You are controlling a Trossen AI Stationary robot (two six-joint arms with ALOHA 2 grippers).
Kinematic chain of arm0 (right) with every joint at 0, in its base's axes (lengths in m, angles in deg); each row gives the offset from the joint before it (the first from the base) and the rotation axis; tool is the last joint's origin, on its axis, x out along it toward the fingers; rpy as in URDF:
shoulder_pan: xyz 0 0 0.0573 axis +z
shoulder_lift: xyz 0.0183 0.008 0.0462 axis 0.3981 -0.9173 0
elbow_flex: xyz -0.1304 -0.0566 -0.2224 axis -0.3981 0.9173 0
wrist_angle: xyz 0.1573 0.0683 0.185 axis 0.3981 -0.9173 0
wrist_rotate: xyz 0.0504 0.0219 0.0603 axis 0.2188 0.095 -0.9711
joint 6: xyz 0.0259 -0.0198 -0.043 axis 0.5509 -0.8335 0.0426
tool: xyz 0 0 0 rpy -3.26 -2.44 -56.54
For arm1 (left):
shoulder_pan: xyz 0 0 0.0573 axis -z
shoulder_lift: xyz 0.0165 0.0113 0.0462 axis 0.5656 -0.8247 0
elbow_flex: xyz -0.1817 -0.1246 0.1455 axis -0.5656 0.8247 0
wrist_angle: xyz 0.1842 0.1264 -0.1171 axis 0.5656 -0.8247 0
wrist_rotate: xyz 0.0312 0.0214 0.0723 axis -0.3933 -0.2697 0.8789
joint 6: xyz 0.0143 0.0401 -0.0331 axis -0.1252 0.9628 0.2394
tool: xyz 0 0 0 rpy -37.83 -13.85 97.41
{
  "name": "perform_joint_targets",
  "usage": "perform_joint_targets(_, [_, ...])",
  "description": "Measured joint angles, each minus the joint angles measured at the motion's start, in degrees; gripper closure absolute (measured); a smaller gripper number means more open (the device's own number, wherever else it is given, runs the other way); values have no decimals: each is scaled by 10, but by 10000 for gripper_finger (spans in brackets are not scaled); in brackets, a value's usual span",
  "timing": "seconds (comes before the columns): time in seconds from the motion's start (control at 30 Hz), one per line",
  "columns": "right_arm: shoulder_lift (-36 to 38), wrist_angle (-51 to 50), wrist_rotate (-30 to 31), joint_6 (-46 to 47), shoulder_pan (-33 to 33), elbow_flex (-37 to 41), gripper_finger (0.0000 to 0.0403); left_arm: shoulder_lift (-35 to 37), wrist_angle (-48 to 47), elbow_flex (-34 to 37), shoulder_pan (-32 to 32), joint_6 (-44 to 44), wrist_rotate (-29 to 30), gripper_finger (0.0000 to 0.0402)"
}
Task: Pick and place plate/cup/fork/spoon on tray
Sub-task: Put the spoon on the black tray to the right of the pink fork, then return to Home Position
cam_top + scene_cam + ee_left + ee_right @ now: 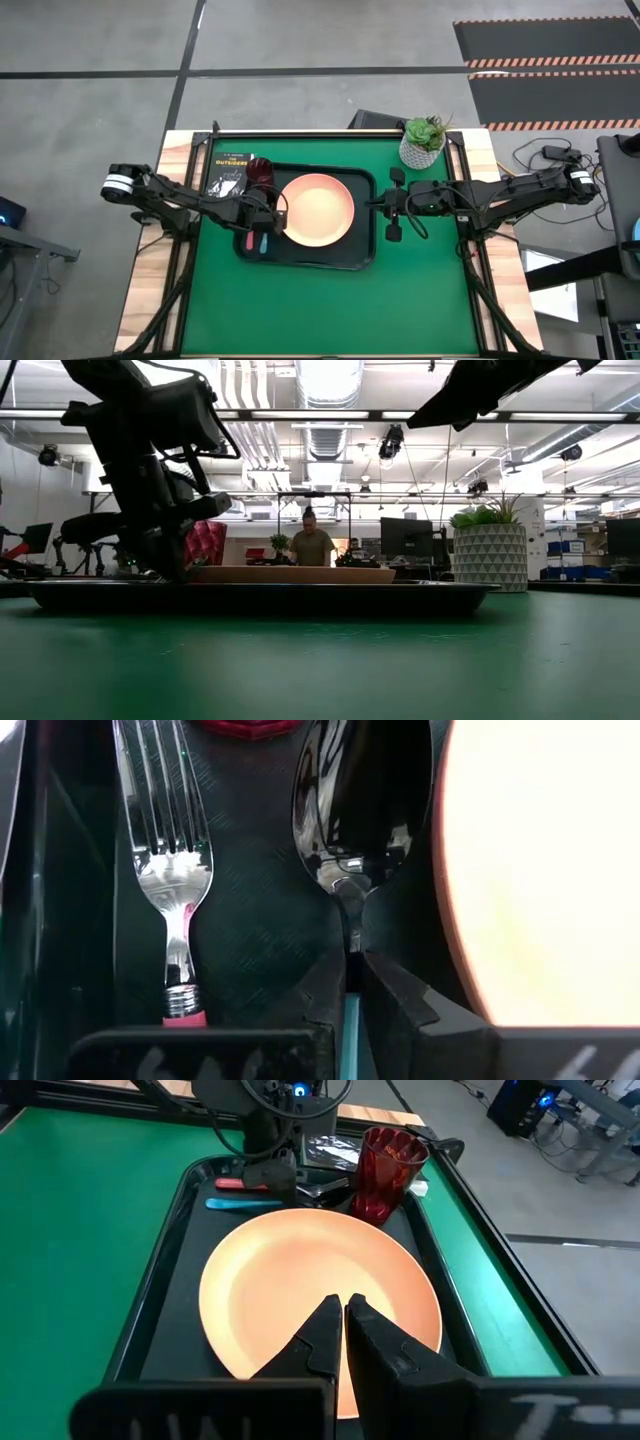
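The black tray [365, 250] lies mid-table with the peach-orange plate [318, 210] on it. The dark red cup [262, 172] stands in the tray's far left corner. The pink-handled fork [175, 870] and the blue-handled spoon [360, 800] lie side by side on the tray floor, left of the plate. My left gripper [350, 970] is down at the tray's left part, shut on the spoon's handle. My right gripper [343, 1308] is shut and empty, hovering at the tray's right rim and pointing toward the plate [300, 1290]. My left gripper pinches the spoon's light blue handle [352, 1020] between its two fingers, just behind the neck below the bowl. The fingers lie along the spoon. The spoon's bowl lies on the tray floor between the fork and the plate's rim [450, 920].
A white pot with a green plant [423, 145] stands at the far right of the table. A small black book [228, 172] lies by the tray's far left corner. Bare green table spreads at the near side. A person [313, 542] stands in the room behind.
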Motion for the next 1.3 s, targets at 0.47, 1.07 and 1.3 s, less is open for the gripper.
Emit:
perform_joint_targets(0.47, [0,0,0,0,0,0,394,0,0,1,0,3,0,386])
perform_joint_targets(1.07, [0,-3,0,0,0,0,394,120,-7,-5,12,160,-33,386])
perform_joint_targets(1.3, [0,-3,0,-1,0,0,394,214,11,-6,17,347,-24,386])
